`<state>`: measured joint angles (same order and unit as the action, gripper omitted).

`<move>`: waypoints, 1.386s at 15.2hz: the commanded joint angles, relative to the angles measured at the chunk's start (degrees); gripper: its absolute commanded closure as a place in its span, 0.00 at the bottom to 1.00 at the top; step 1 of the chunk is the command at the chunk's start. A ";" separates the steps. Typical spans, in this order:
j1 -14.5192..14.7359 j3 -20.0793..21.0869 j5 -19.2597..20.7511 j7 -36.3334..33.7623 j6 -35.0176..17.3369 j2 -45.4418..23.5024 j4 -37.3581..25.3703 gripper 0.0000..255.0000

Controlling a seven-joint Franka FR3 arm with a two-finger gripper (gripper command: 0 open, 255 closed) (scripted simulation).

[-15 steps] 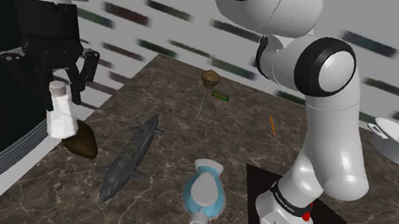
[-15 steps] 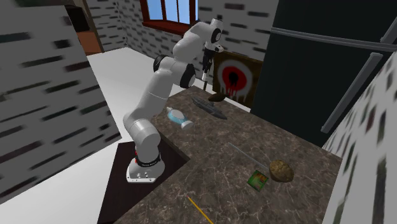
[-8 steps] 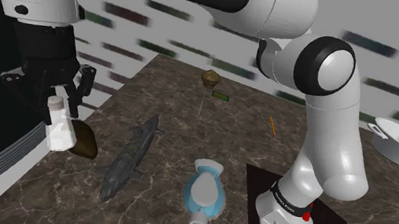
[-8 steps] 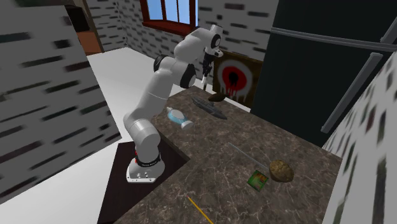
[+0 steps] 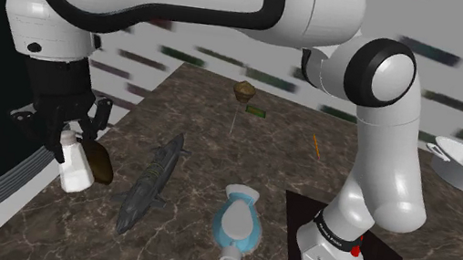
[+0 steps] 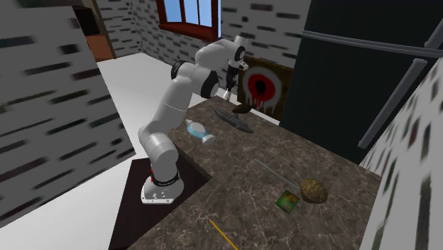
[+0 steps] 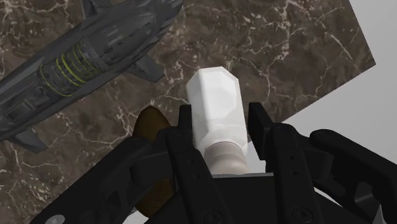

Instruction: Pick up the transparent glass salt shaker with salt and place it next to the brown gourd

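Where the dark marbled bench [image 5: 222, 114] runs out to its edge at the shoulder view's left, my white arm [image 5: 380, 172] reaches over and down. A long dark grey toy [image 5: 151, 178], a ship or perhaps a fish, lies along the bench. A blue and white bottle [image 5: 236, 224] lies on its side nearer my stand. My black hand [image 5: 73, 136] hangs beside the toy, on the side away from the bottle, with its fingers pointing down. The brown gourd [image 5: 101, 164] lies just below it. Close against the gourd, toward the bench's edge, is the white salt shaker [image 7: 216, 108], upright and clasped near its top between my two fingers. I cannot tell whether its base touches the bench.
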<state>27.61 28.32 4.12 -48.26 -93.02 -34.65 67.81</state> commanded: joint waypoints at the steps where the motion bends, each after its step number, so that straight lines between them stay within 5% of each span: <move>1: -0.12 -0.07 0.07 0.09 -1.62 -0.17 1.45 1.00; 16: -0.92 -0.75 0.76 0.89 -12.27 -1.94 10.66 1.00; 21: -0.92 -0.75 0.76 0.89 -12.27 -1.94 10.66 1.00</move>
<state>26.68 27.58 4.87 -47.38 -105.27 -36.58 78.48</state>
